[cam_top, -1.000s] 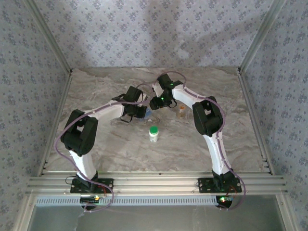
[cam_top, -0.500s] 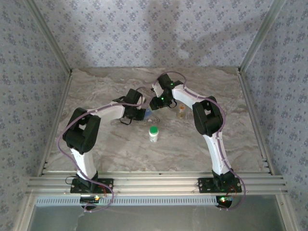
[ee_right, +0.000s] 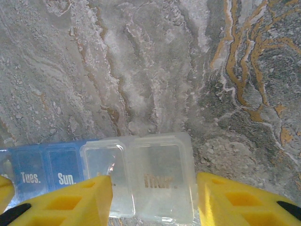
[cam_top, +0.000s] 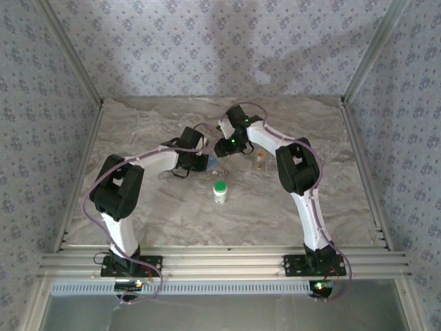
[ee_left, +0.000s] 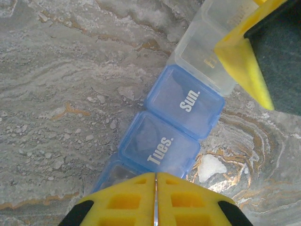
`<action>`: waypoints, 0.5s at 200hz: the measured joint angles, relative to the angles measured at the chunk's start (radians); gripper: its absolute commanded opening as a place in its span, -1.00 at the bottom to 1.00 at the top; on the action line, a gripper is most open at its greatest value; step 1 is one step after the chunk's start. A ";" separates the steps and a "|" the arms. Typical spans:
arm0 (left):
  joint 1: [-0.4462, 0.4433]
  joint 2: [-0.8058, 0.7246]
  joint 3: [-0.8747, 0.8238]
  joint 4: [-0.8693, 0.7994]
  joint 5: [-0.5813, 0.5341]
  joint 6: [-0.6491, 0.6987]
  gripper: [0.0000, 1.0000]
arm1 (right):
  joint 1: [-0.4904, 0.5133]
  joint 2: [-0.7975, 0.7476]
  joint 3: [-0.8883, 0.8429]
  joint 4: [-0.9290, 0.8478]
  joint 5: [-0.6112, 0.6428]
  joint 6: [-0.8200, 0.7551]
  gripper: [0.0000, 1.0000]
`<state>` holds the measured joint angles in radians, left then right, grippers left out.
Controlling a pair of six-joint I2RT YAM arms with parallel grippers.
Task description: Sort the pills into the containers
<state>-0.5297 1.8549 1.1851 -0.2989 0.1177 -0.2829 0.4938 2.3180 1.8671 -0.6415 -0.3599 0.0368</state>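
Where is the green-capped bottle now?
In the top view, the green-capped white bottle sits mid-table, on the near side of the blue pill organizer and near-left of the small amber vial.

**Day labels on the pill box:** White lettering marks the pill box [ee_left: 155, 113], with "Sun." on one blue lid [ee_left: 186, 101] and "Tues." on the neighbouring lid [ee_left: 160, 148]. In the right wrist view, faint gold print on a clear lid [ee_right: 160, 181] seems to read "Thur."

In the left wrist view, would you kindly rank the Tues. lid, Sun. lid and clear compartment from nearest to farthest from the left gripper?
1. Tues. lid, just above the left gripper.
2. Sun. lid, mid-frame.
3. Clear compartment, upper right.
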 measured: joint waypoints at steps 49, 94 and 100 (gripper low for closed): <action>0.020 -0.065 0.034 -0.061 -0.003 0.064 -0.18 | -0.001 0.008 -0.002 0.012 -0.060 -0.001 0.00; 0.027 -0.105 0.037 -0.040 -0.045 0.290 0.01 | -0.002 0.018 -0.004 0.021 -0.108 -0.003 -0.05; 0.023 -0.103 0.040 -0.045 -0.057 0.320 0.07 | -0.003 0.018 -0.004 0.021 -0.113 -0.003 -0.05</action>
<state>-0.5068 1.7523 1.2251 -0.3439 0.0608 0.0376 0.4911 2.3363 1.8633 -0.6209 -0.4725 0.0334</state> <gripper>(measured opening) 0.488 0.475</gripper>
